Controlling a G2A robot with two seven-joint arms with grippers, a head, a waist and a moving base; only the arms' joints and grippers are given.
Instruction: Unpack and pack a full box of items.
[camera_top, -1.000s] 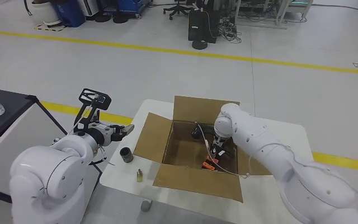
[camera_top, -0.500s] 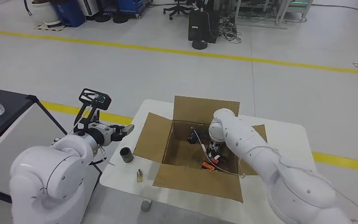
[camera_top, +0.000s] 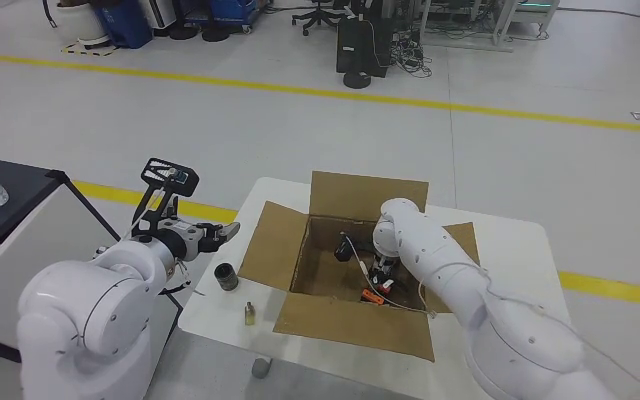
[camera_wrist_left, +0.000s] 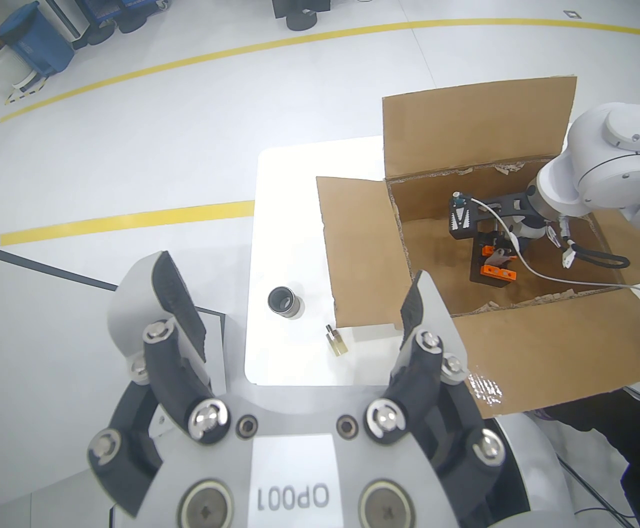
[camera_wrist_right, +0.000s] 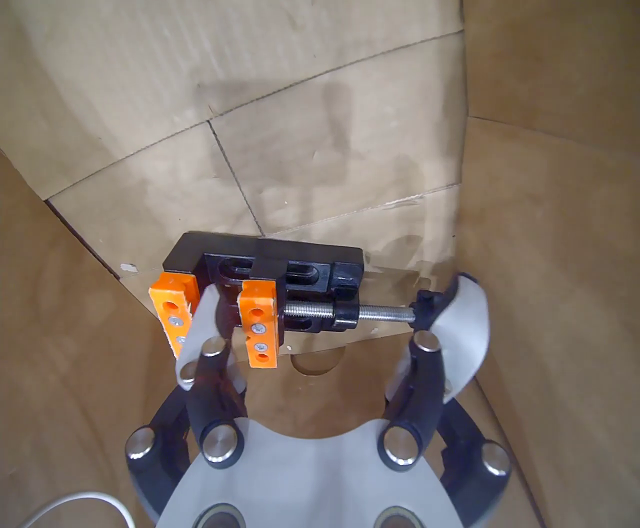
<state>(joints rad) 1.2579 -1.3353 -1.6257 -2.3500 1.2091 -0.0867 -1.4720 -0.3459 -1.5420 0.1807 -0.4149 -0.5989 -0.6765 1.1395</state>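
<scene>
An open cardboard box (camera_top: 368, 195) stands on the white table (camera_top: 505, 245). Inside, on its floor, lies a small black vise with orange jaws (camera_wrist_right: 280, 295) (camera_top: 377, 292) (camera_wrist_left: 492, 265). My right gripper (camera_wrist_right: 337, 312) (camera_top: 372, 275) is down in the box, open, straddling the vise: one finger sits between the orange jaws, the other at the screw's end knob. My left gripper (camera_wrist_left: 291, 292) (camera_top: 225, 234) hangs open and holds nothing, left of the table beyond its edge.
A black cylinder (camera_top: 226, 276) (camera_wrist_left: 285, 302) and a small brass-coloured bottle (camera_top: 250, 313) (camera_wrist_left: 336, 343) stand on the table left of the box. The box's left flap (camera_wrist_left: 360, 250) lies spread toward them. A white cable (camera_wrist_left: 545, 275) trails from the right wrist over the box's edge.
The right arm has shifted left inside the box and brought its gripper down around the vise. The left arm has not moved.
</scene>
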